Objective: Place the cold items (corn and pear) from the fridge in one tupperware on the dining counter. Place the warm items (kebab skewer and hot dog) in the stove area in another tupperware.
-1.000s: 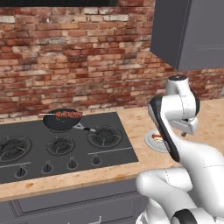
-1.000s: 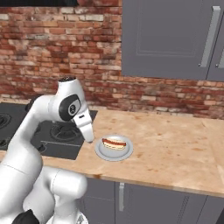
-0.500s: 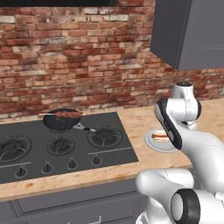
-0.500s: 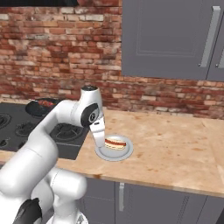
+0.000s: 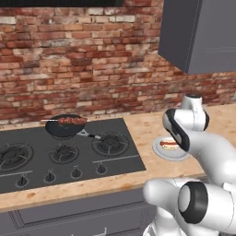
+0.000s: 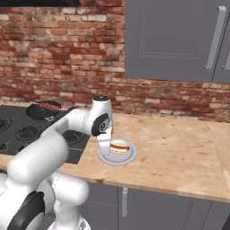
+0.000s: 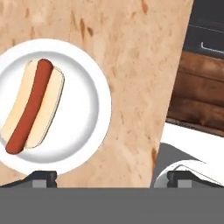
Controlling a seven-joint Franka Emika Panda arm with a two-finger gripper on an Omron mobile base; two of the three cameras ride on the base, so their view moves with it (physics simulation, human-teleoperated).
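The two-finger gripper point(image 7: 111, 177) hangs spread wide and empty above the wood-grain counter point(image 6: 179, 152), offset beside the round white plate point(image 6: 107, 158). The tan-bunned hot dog point(image 7: 31, 107) lies there ungrasped, evidently awaiting alignment.

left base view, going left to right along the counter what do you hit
stove burners → pan holding the kebab skewer → bare wood counter → white plate with the hot dog, partly behind the robot arm
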